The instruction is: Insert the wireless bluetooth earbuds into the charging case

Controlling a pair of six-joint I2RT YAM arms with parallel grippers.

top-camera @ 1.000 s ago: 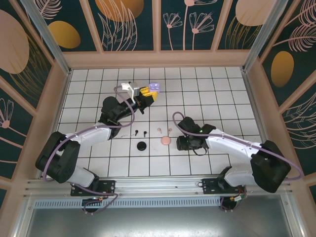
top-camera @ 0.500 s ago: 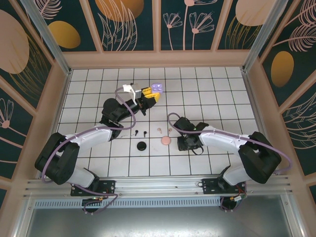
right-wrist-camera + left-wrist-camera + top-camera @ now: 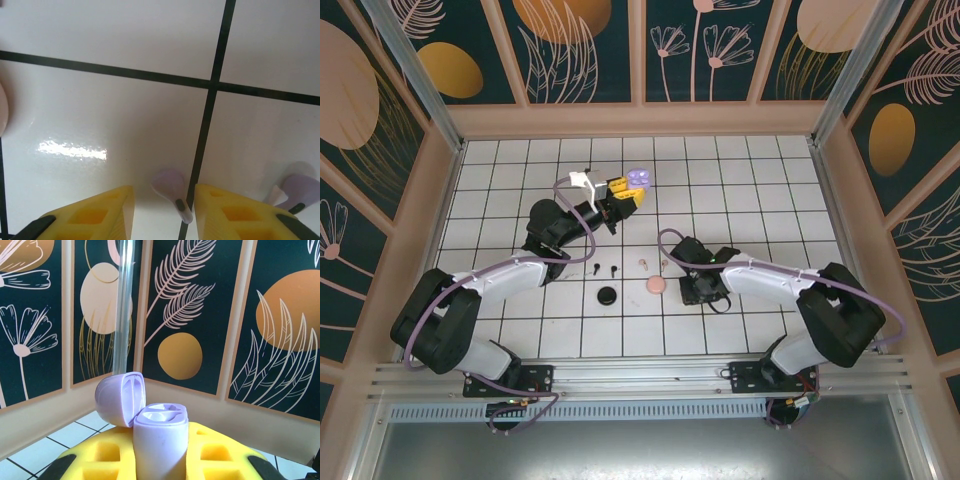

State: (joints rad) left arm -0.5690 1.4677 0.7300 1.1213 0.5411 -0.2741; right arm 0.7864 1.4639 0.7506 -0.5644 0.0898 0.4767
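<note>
The right claw [image 3: 164,202], beside the one pink disc [image 3: 655,285], is released around one of two lilac earbuds [image 3: 170,184] [image 3: 300,187]. The left claw [image 3: 160,455], beyond the disc, grasps the one case [image 3: 157,437]. Two pink earbuds [image 3: 642,263] [image 3: 664,263] and two black earbuds [image 3: 595,268] [image 3: 613,268] lie near it.

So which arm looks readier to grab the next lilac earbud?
The right arm. Its jaws stand either side of a lilac earbud on the tiles, partly open. The left arm is busy, its jaws shut on the open case.
</note>
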